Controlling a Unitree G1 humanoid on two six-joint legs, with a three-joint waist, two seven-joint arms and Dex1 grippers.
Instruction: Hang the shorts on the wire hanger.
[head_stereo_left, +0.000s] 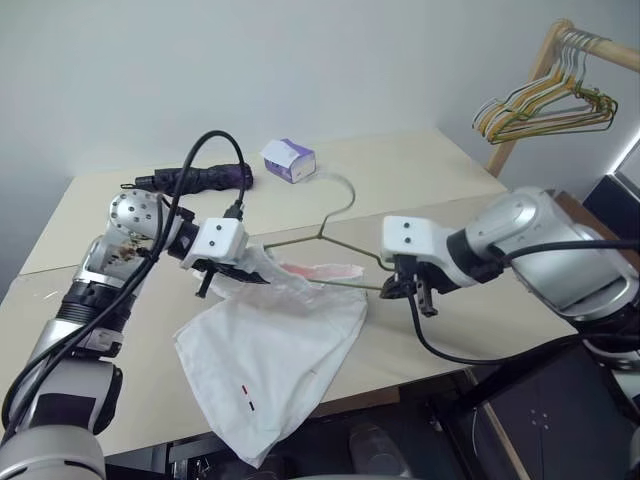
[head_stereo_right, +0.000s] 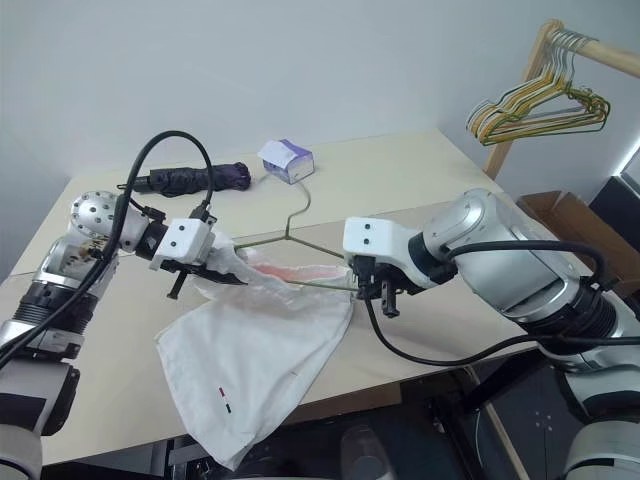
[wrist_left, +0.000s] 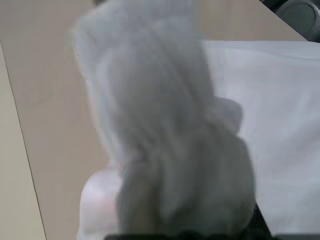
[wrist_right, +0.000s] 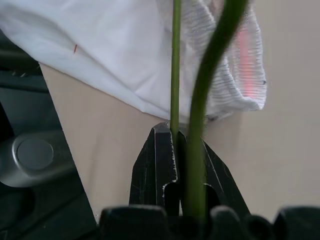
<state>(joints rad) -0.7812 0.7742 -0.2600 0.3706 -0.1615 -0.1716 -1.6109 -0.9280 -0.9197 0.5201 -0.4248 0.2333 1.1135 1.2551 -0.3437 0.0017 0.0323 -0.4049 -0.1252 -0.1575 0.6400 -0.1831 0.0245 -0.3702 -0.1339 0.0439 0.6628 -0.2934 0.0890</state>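
The white shorts (head_stereo_left: 270, 350) lie spread on the table, their hem hanging over the front edge, with small red and black marks near it. The gathered, pink-tinted waistband (head_stereo_left: 322, 271) is lifted at the thin wire hanger (head_stereo_left: 337, 215), whose hook points toward the back of the table. My left gripper (head_stereo_left: 232, 272) is shut on a bunched-up part of the shorts' waist at the hanger's left end; the cloth (wrist_left: 165, 140) covers its fingers. My right gripper (wrist_right: 181, 145) is shut on the hanger's wires (wrist_right: 175, 60) at the right corner, just beside the waistband (wrist_right: 235, 60).
A folded dark purple umbrella (head_stereo_left: 200, 180) and a small white and purple box (head_stereo_left: 288, 160) lie at the back of the beige table (head_stereo_left: 420, 170). A wooden rack (head_stereo_left: 545, 60) with bunched coloured hangers (head_stereo_left: 545, 108) stands at the far right.
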